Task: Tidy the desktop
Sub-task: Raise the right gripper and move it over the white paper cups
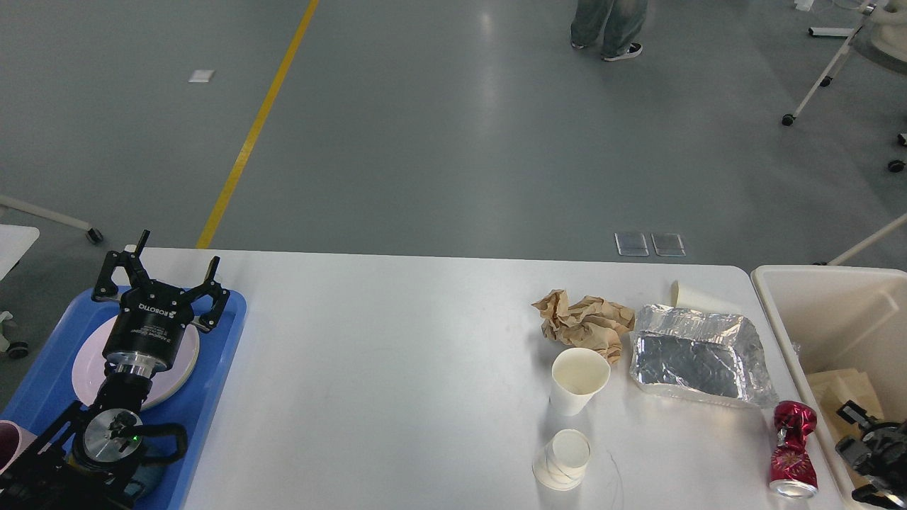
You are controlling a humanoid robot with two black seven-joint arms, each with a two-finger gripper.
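Head view. Large white smooth rectangular table (397,368) with rounded corners fills the lower half of the frame; grey floor with a yellow line above it.

Lower left: blue plastic tray (212,397) on the table's left end, a pale pink round plate (177,368) in it. Left gripper (161,280) is above the tray's far edge and the plate, fingers spread wide, nothing between them.

Right of centre, all on the table: crumpled brown paper wad (584,322); just below it in frame, an upright white paper cup (579,379), mouth open to the camera; below that, a second white paper cup (563,459) standing upside down near the table's near edge. Right of the wad, a crinkled silver foil tray (698,354), with a small white paper cup (698,297) lying just behind its far edge. Crushed red drink can (793,450) lies near the table's right edge, lower right of frame.

Far right: beige plastic bin (779,312) just beside the table's right end, brown paper scraps inside. Right gripper (868,446) is at the lower right corner, inside the bin; small and dark, so I cannot tell how far its fingers are apart or whether it has hold of anything.
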